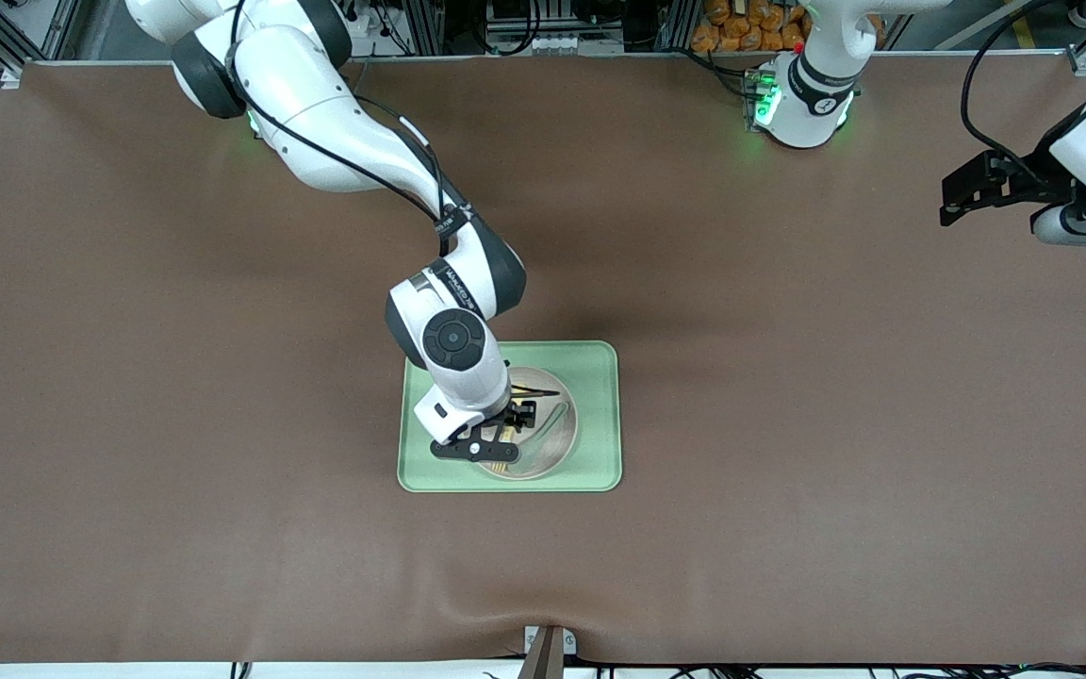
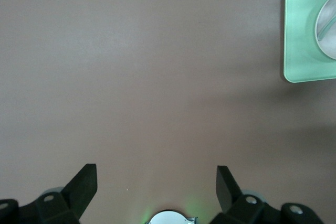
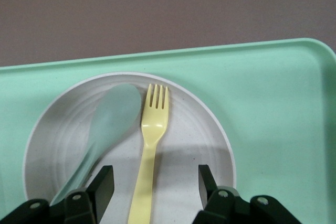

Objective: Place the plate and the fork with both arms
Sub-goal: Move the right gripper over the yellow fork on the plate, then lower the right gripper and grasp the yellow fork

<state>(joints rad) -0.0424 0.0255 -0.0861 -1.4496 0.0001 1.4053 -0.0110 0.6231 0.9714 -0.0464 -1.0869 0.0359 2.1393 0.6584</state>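
Here, a rectangular pale green plastic tray [image 1: 600, 415] sits at the centre of the front view, on the brown cloth-covered table [image 1: 788, 528]. On the tray rests the round cream-white plastic plate [image 1: 562, 443], partly covered in that view by the right arm's wrist. The plate holds two things lying side by side: the small pale yellow plastic fork [image 3: 149, 145] and a pale green plastic spoon [image 3: 107, 129].

In the right wrist view the fork lies flat on the plate's floor, its long axis running almost straight up the frame, its tines toward the plate's rim at upper centre and its handle running down to the bottom edge between the black fingers. In the front view only its tine end [image 1: 501, 467] peeks out below the gripper, pointing toward the lower edge of the frame. The spoon lies beside it, bowl up near the tines, handle slanting toward the lower left of the wrist frame.

The right gripper [image 3: 153, 184] hangs low over the plate, jaws spread wide on either side of the fork's handle and gripping nothing.

The left gripper [image 2: 156, 184] waits at the right edge of the front view, raised over bare table, jaws wide apart and empty.
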